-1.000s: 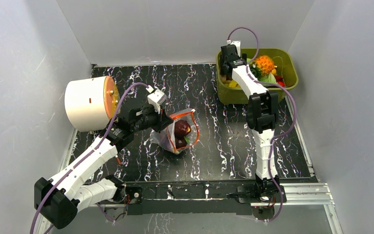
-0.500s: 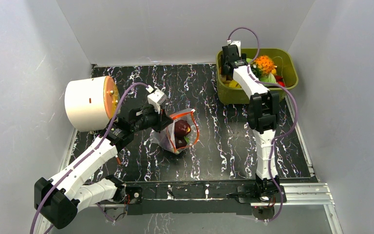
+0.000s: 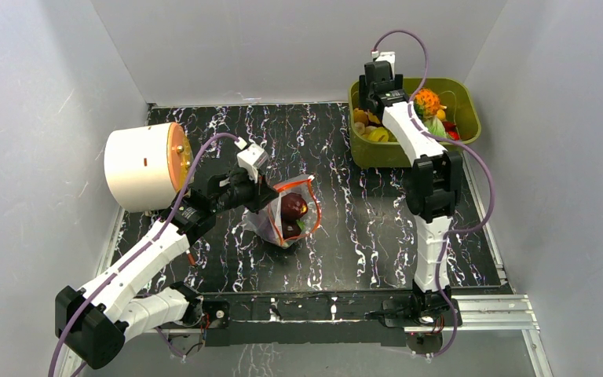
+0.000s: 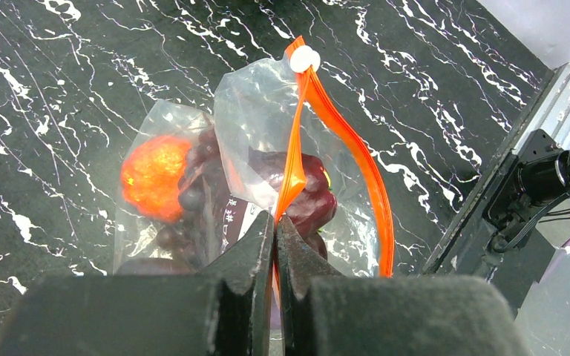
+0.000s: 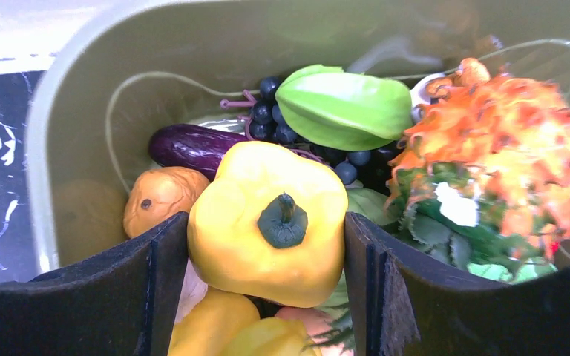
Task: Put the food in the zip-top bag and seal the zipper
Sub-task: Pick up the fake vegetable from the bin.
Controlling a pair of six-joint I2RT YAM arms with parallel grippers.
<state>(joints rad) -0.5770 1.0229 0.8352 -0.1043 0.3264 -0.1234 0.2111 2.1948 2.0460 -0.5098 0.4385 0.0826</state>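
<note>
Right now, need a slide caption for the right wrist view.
Right gripper clamps a yellow plastic toy pepper over the olive-green plastic bin.

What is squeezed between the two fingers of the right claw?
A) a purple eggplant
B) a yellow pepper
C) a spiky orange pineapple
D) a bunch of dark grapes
B. The right wrist view shows the yellow pepper, green stem up, filling the gap between the two fingers of the right claw, above the other toys in the green bin.
</note>
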